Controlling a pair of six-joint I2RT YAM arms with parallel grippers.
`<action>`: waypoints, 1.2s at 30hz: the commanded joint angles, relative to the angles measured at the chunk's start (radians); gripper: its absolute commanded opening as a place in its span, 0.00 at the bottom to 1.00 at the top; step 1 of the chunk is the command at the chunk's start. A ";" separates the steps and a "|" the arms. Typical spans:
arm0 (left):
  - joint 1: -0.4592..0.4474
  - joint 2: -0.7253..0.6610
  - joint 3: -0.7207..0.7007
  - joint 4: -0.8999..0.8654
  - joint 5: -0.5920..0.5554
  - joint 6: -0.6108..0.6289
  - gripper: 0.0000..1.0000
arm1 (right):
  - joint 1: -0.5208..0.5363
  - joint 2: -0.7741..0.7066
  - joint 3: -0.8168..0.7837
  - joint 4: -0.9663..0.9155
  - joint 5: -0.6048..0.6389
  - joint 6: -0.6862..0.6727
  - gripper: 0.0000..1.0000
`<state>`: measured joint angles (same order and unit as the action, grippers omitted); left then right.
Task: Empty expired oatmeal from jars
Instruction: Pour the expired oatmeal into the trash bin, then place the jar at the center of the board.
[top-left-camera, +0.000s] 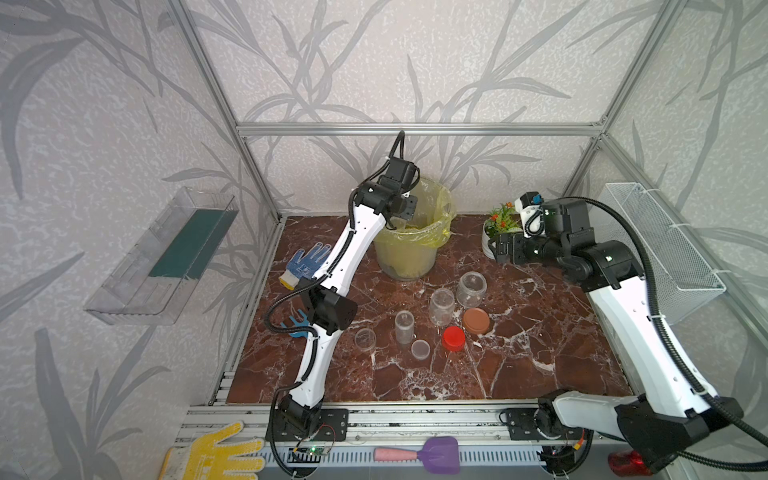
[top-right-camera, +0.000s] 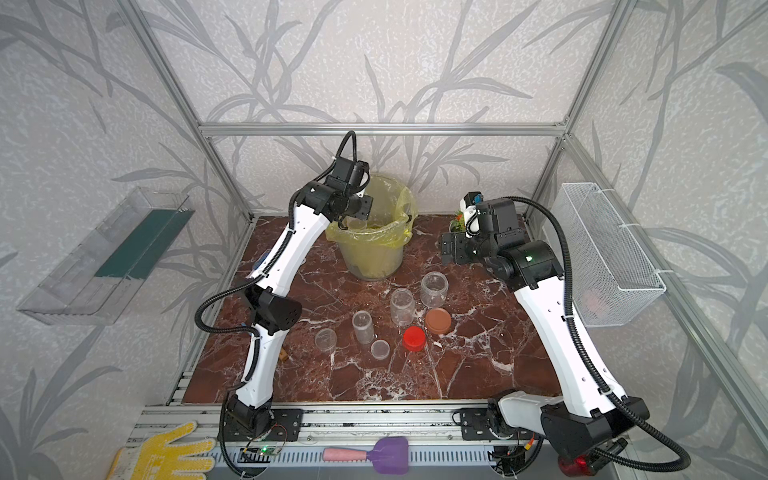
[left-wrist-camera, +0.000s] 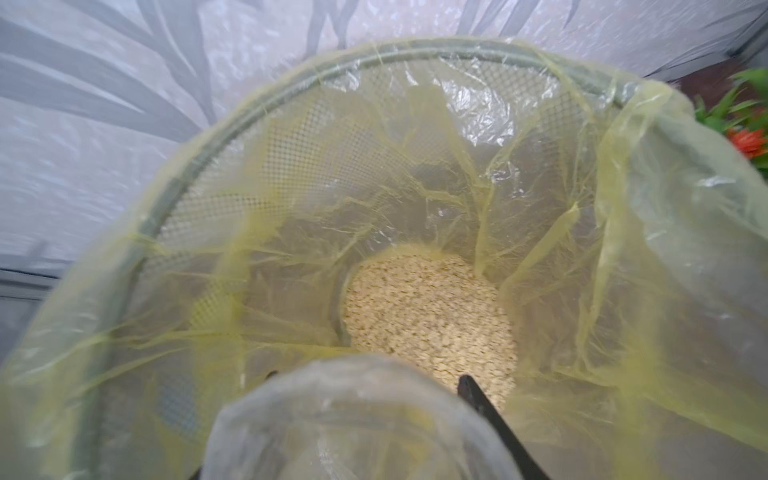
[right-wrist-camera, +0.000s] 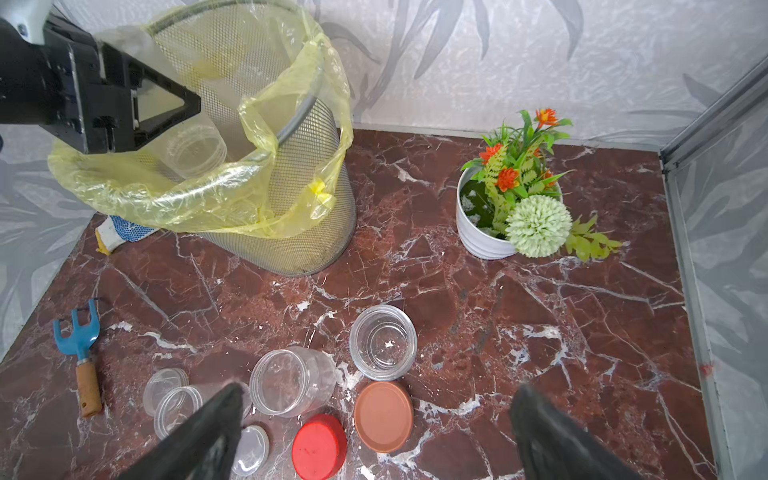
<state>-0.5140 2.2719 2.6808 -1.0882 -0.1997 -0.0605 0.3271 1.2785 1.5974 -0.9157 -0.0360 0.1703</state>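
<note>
My left hand (right-wrist-camera: 174, 107) was clamped on the clear jar (right-wrist-camera: 195, 147), holding it tipped with its threaded mouth inside the rim of the mesh bin (top-left-camera: 409, 259), which was lined with a yellow bag (right-wrist-camera: 208, 195). In the left wrist view the jar's walls looked clear, and the oatmeal (left-wrist-camera: 428, 311) lay in a pale heap at the bottom of the bin. My right hand (top-left-camera: 498, 250) hung spread wide with nothing in it, above the counter (top-left-camera: 540, 353) and near the white flower pot (right-wrist-camera: 482, 237). Three more jars stood open on the counter and looked empty: a wide jar (top-left-camera: 471, 289), a second jar (top-left-camera: 441, 306) just beside it, and a slim jar (top-left-camera: 404, 327). The brown lid (top-left-camera: 476, 320) and red lid (top-left-camera: 453, 338) lay beside them, with a clear lid (top-left-camera: 420, 348) and a second clear lid (top-left-camera: 365, 339) near the slim jar.
</note>
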 joint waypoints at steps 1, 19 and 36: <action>0.006 -0.059 0.035 0.043 0.117 0.044 0.00 | -0.003 0.001 -0.018 0.057 -0.046 -0.007 0.99; 0.002 -0.188 0.054 0.191 0.118 -0.229 0.03 | 0.004 0.019 -0.087 0.237 -0.265 0.198 0.99; 0.003 -0.809 -0.820 0.649 -0.026 -0.968 0.00 | 0.159 -0.030 -0.273 0.765 -0.344 0.842 0.86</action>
<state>-0.5129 1.5665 2.0850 -0.6819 -0.1711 -0.8135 0.4416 1.2984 1.3731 -0.3187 -0.4328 0.8600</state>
